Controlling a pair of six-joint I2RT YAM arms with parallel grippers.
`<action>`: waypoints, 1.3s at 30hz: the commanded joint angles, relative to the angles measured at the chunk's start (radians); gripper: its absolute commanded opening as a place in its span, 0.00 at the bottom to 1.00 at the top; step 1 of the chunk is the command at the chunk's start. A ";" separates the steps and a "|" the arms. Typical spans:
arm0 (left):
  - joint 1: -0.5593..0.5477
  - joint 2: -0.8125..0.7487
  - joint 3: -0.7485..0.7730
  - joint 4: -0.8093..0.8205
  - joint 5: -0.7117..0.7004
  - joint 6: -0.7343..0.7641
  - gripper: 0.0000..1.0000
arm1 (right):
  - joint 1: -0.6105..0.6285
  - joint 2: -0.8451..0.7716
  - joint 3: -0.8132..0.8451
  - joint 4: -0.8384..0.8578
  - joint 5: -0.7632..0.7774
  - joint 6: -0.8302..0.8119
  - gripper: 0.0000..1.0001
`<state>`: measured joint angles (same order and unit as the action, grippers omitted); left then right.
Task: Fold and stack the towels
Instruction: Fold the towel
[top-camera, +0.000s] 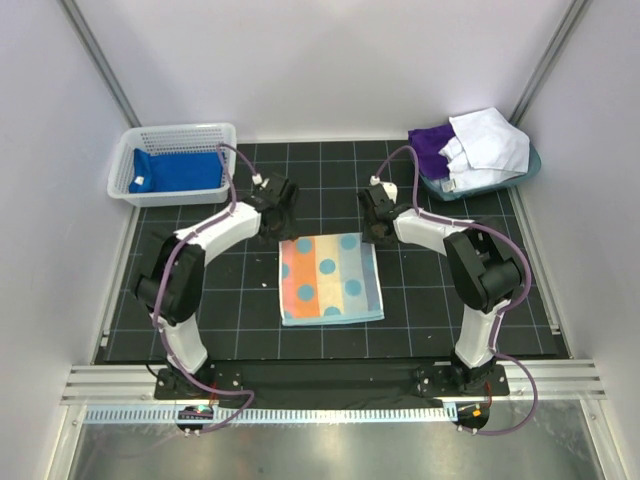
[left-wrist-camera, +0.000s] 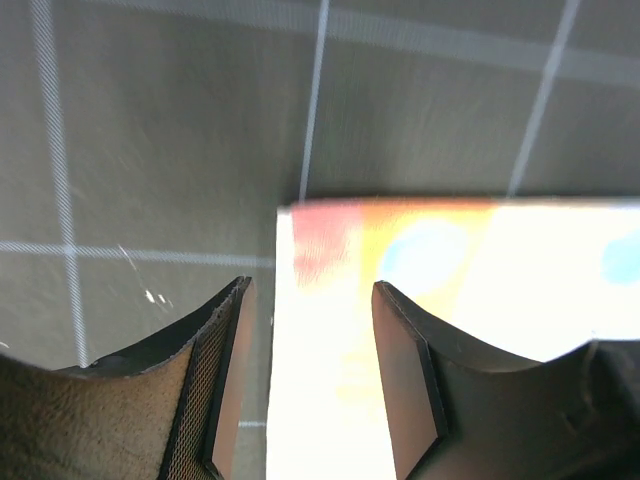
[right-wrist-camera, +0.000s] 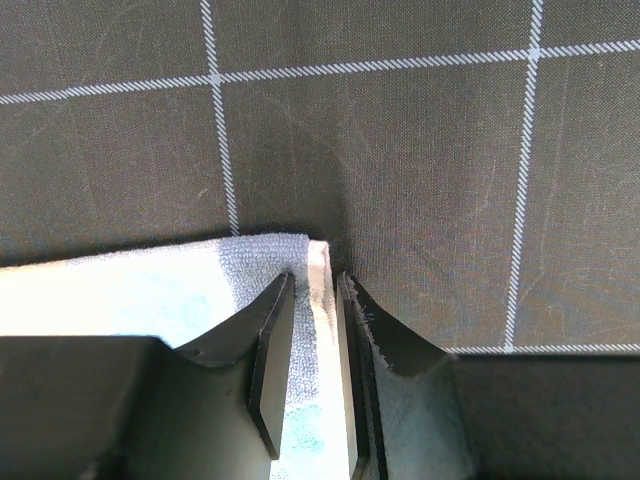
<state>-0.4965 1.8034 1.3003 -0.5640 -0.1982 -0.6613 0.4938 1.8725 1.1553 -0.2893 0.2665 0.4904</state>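
Now | left claw (left-wrist-camera: 312, 290) spread over dotted towel (top-camera: 330, 278) | right claw (right-wrist-camera: 318, 280) part open around its corner | basket (top-camera: 180, 131), tub (top-camera: 533, 160) apart

- A robotics lab test cell, not a home or a shop; plain white panels (top-camera: 320, 60) wall it in on three sides, held by bare metal posts (top-camera: 100, 60)
- The work surface is a black mat (top-camera: 420, 310) ruled with a white grid; aluminium rails (top-camera: 560, 380) run along its near edge
- The left arm (top-camera: 185, 280) and right arm (top-camera: 480, 270) are bolted to a black plate (top-camera: 330, 372) on those rails; cables (top-camera: 234, 172) loop off them
- The only homely things are a polka-dot towel (top-camera: 330, 278), other cloths, a white mesh basket (top-camera: 170, 135) and a teal tub (top-camera: 530, 168)
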 joint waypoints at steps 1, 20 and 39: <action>-0.016 0.019 -0.067 0.033 0.036 0.012 0.54 | -0.011 0.016 -0.022 -0.011 0.010 -0.015 0.31; -0.008 0.129 0.051 0.012 -0.139 0.000 0.55 | -0.012 0.030 -0.025 -0.008 -0.006 -0.023 0.31; 0.018 0.186 0.077 0.064 -0.087 0.002 0.56 | -0.012 0.034 0.007 -0.021 -0.035 -0.030 0.31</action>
<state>-0.4858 1.9705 1.3537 -0.5499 -0.2928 -0.6537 0.4885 1.8725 1.1542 -0.2806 0.2481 0.4721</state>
